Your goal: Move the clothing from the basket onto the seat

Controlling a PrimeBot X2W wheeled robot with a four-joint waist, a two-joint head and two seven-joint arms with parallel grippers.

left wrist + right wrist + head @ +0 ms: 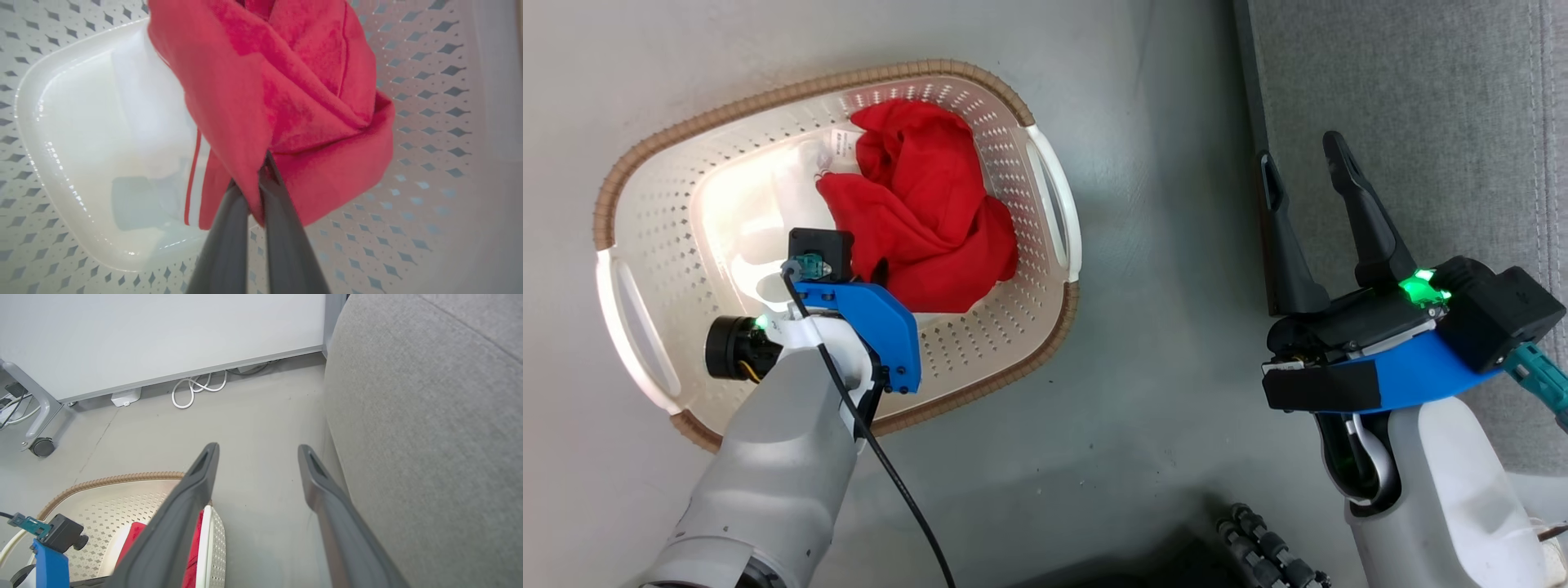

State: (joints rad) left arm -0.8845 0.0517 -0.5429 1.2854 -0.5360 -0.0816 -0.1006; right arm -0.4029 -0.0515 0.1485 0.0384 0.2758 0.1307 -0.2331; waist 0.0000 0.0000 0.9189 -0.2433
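- While the clothing lies bunched in the basket, the left tool has its two fingers pressed together on a fold of the red cloth at the heap's near edge.
- The heap sits against the basket wall on the side facing the seat; the other half of the basket's bottom is bare and glossy.
- In the left wrist view, a flap with one white stripe hangs just beside the left finger.
- The basket stands on the grey floor, apart from the seat, with a strip of floor between them.
- The right tool has its fingers spread wide with nothing between them.
- It is at the seat's edge that faces the basket: in the head view one finger crosses the dark edge and the other lies over the grey fabric. Whether either touches the seat cannot be told.
- A white cable lies looped on the floor at the foot of a pale wall panel.
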